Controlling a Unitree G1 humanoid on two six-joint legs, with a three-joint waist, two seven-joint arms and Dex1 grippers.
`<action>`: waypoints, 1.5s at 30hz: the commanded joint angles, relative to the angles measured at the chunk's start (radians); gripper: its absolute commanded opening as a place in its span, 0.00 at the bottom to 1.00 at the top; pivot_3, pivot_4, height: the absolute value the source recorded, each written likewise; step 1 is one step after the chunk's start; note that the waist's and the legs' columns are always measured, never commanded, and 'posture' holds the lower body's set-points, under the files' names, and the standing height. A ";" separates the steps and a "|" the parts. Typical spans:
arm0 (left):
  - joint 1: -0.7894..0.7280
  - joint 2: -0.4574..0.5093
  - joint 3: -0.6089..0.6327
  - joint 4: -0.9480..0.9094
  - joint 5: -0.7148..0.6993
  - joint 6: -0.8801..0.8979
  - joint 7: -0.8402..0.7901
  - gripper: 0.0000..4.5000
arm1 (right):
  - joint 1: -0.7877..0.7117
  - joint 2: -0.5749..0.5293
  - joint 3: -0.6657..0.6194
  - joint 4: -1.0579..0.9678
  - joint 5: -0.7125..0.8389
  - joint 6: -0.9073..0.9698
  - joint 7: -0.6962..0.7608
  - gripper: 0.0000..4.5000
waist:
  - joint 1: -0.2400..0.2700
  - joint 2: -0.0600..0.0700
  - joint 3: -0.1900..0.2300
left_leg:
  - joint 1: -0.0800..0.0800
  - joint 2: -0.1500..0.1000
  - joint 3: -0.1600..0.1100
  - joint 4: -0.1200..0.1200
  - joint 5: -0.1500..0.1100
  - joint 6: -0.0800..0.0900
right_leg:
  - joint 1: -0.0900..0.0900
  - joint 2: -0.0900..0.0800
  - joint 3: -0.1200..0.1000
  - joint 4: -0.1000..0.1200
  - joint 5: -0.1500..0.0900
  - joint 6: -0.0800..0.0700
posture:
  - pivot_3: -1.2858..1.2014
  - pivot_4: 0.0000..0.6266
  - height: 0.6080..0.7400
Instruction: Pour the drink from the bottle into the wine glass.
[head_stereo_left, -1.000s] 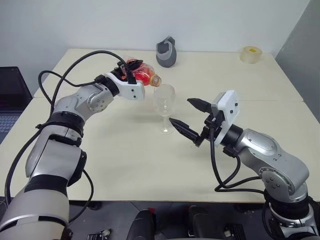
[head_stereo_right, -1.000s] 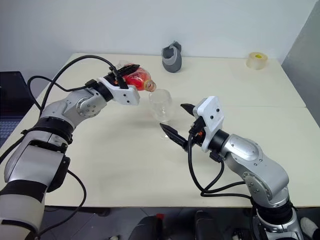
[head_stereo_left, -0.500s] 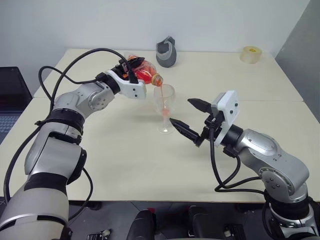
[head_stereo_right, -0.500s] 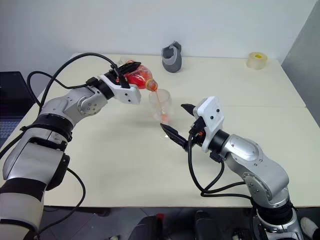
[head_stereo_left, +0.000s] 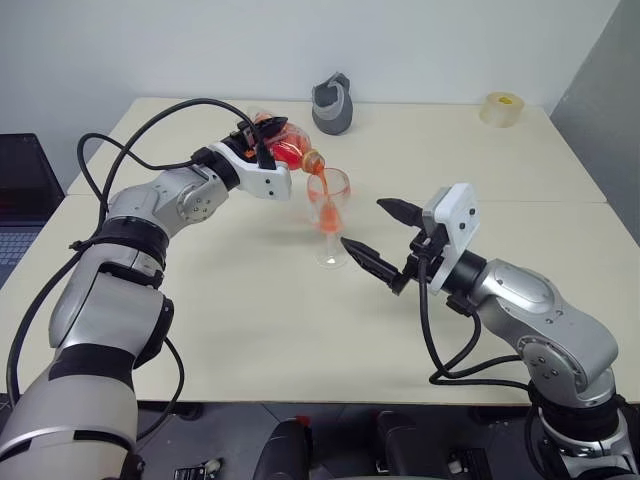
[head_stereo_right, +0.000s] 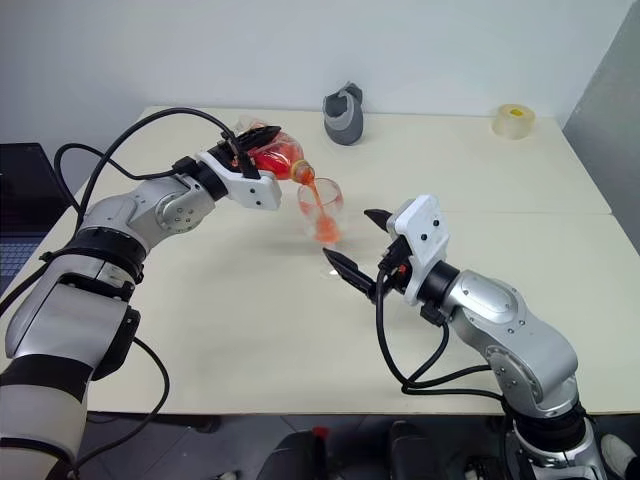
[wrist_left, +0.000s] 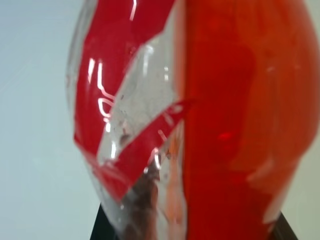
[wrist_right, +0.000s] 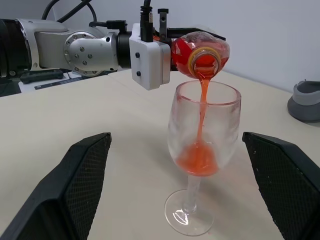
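My left pincer (head_stereo_right: 262, 150) clamps the squat clear plastic bottle (head_stereo_right: 277, 158); my right pincer (head_stereo_left: 382, 239) gapes above the cream bench (head_stereo_left: 250, 320) against a white wall (head_stereo_left: 200, 45).

No words, brand names or numbers can be read on anything here. The bottle (wrist_left: 200, 115) carries a red and clear wrap, but no lettering on it is legible.
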 joint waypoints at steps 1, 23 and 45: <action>-0.045 0.021 0.008 -0.009 -0.006 -0.005 0.027 0.23 | 0.001 0.004 0.001 -0.044 -0.001 -0.019 0.008 1.00 | 0.000 0.000 0.000 | 0.000 0.000 0.000 0.000 0.000 0.000 | 0.000 0.000 0.000 0.000 0.000 0.000 | 0.52 0.24 1.00; -0.053 0.022 -0.001 0.005 -0.001 -0.004 0.033 0.23 | 0.103 -0.087 -0.090 -0.127 0.081 0.022 0.061 1.00 | 0.000 0.000 0.000 | 0.000 0.000 0.000 0.000 0.000 0.000 | 0.000 0.000 0.000 0.000 0.000 0.000 | 0.52 0.24 1.00; -0.066 0.005 -0.023 0.017 0.002 -0.009 0.054 0.23 | 0.187 -0.064 -0.122 -0.186 0.110 -0.042 0.013 1.00 | 0.000 0.000 0.000 | 0.000 0.000 0.001 0.001 0.000 0.000 | 0.000 0.000 0.001 0.001 0.000 0.000 | 0.52 0.24 1.00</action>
